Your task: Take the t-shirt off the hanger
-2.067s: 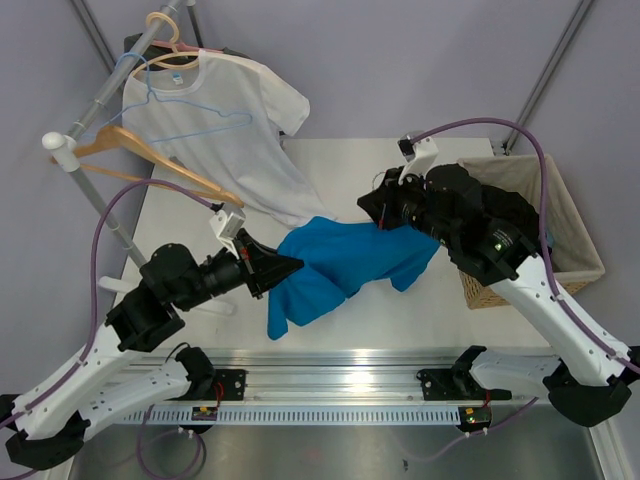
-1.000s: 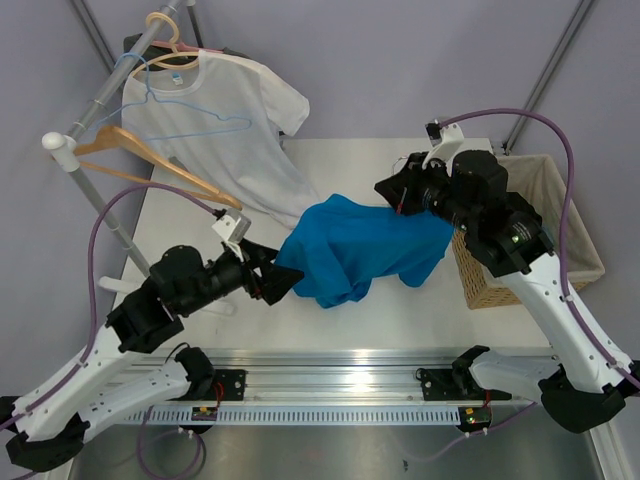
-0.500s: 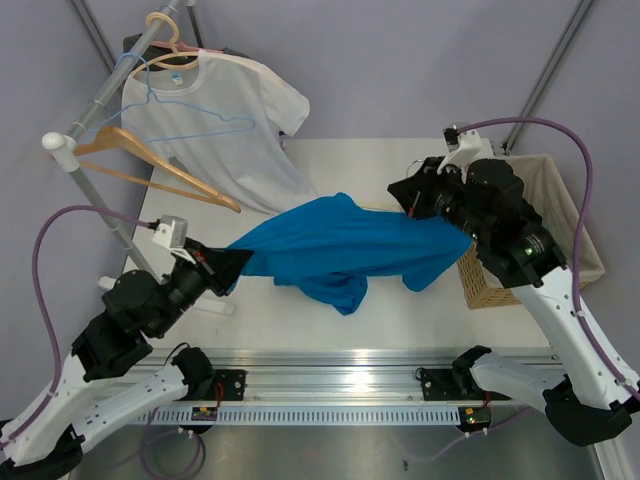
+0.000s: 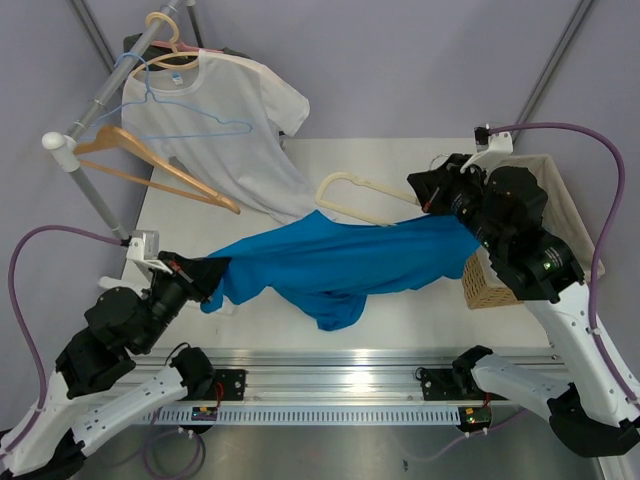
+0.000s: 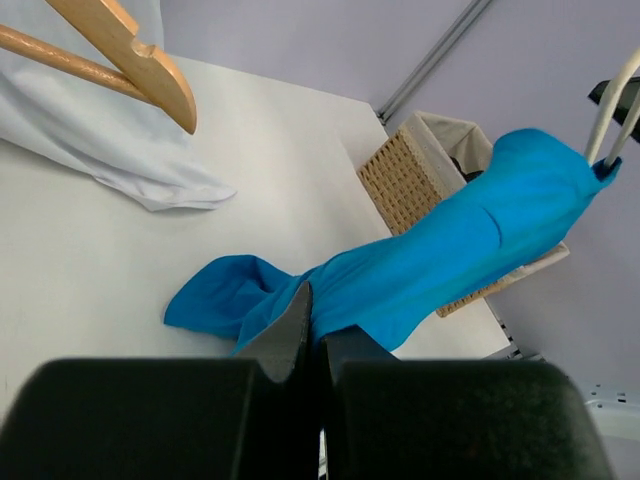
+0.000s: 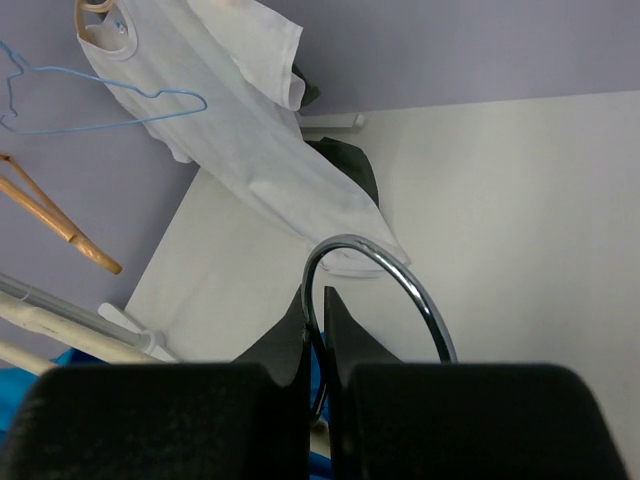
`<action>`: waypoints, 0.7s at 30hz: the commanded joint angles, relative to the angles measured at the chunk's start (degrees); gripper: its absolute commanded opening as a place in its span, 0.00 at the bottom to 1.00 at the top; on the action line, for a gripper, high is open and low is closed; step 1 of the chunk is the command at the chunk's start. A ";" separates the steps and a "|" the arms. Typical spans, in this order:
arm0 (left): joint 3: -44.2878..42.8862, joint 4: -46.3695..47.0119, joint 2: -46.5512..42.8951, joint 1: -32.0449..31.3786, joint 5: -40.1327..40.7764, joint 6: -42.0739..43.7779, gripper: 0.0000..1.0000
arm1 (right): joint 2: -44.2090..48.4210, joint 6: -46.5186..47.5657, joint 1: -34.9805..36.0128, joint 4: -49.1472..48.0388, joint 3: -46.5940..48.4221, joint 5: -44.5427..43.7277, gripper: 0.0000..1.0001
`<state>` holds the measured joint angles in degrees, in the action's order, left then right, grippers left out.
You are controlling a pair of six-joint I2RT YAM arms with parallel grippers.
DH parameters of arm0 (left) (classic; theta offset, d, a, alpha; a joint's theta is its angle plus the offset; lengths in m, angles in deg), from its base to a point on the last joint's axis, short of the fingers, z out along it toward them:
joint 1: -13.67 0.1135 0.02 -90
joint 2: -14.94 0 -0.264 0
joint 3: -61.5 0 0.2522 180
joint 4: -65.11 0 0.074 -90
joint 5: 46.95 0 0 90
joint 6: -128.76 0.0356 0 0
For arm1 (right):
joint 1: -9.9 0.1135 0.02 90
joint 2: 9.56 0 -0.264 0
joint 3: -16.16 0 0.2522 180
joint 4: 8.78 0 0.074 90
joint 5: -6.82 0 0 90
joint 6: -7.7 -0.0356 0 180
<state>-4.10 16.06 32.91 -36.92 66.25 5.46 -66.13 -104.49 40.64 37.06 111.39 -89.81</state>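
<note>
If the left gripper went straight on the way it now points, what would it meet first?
The blue t-shirt, which the left gripper is shut on: the cloth runs straight ahead of it. Behind that, probably the wicker basket, though depth is unclear.

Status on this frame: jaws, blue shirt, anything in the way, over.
Left gripper jaws shut on blue t-shirt. Right gripper shut on cream plastic hanger at its hook. Shirt stretched between them, one hanger shoulder bare. White hanging t-shirt close beside it.
</note>
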 commanded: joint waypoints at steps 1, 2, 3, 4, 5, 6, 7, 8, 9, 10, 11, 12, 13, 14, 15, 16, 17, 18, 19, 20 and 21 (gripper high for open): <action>-0.90 0.56 2.23 0.67 5.81 -0.89 0.00 | 0.77 4.09 -2.18 -1.40 3.16 -4.02 0.00; -0.47 1.44 5.11 0.67 4.58 -0.37 0.00 | 0.24 3.92 -2.18 -1.66 3.51 -2.78 0.00; 0.76 3.71 6.62 0.67 3.01 -0.36 0.00 | -0.81 3.65 -2.18 -2.36 4.13 -0.94 0.00; 1.47 5.30 8.20 0.58 2.38 -0.28 0.00 | -1.51 3.48 -2.18 -2.63 4.39 2.21 0.00; 2.26 6.88 11.35 0.67 1.85 -0.28 0.00 | -2.04 3.21 -2.18 -3.15 4.57 3.63 0.00; 2.87 10.12 13.03 0.67 1.24 -0.36 0.00 | -3.00 2.60 -2.18 -4.55 4.57 5.21 0.00; 4.18 11.98 14.79 0.67 0.97 -0.80 0.00 | -3.36 2.51 -2.18 -5.26 4.57 8.97 0.00; 4.72 15.39 18.55 0.67 0.27 -1.06 0.00 | -4.15 2.33 -2.18 -6.05 4.66 10.57 0.00; 5.25 17.16 20.24 0.67 -0.17 -1.33 0.00 | -4.42 1.98 -2.09 -7.89 4.57 13.63 0.00; 6.21 19.10 22.00 0.67 -0.52 -1.68 0.00 | -4.59 1.72 -2.18 -8.78 4.40 14.88 0.00; 6.57 20.68 23.75 0.75 -0.96 -1.77 0.00 | -4.77 1.37 -2.18 -9.74 4.31 15.85 0.00; 6.92 24.27 27.43 0.75 -1.49 -1.86 0.00 | -4.86 0.84 -2.18 -11.66 4.05 18.12 0.00; 7.01 25.87 29.38 0.75 -1.67 -1.94 0.00 | -4.86 0.66 -2.18 -12.47 4.05 19.10 0.00; 6.84 28.23 31.22 0.75 -1.84 -2.03 0.00 | -4.95 0.49 -2.18 -13.17 3.96 20.16 0.00; 6.49 29.13 35.24 0.75 -2.10 -2.12 0.00 | -4.77 0.23 -2.18 -14.66 3.70 22.34 0.00; 6.05 29.83 37.20 0.84 -2.46 -2.12 0.00 | -4.60 0.31 -2.18 -15.46 3.35 23.32 0.00; 4.65 30.88 39.22 1.28 -4.03 -1.95 0.00 | -3.81 0.40 -2.18 -16.86 2.04 24.03 0.00; 3.85 31.33 40.98 1.54 -5.26 -1.68 0.00 | -3.54 0.40 -2.18 -17.39 1.24 24.99 0.00; 3.06 31.59 43.87 1.81 -6.40 -0.64 0.03 | -3.11 0.57 -2.18 -17.57 0.54 25.09 0.00; 1.58 31.86 44.94 1.90 -9.20 0.33 0.14 | -2.93 1.10 -2.18 -17.40 -0.08 25.09 0.00; 0.86 31.86 45.47 1.98 -11.14 1.38 0.49 | -3.01 2.76 -2.18 -16.01 -0.78 25.18 0.00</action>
<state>1.43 40.52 77.09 -35.50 60.57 5.37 -70.70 -103.90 38.92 25.37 111.68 -68.66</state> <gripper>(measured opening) 0.283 0.038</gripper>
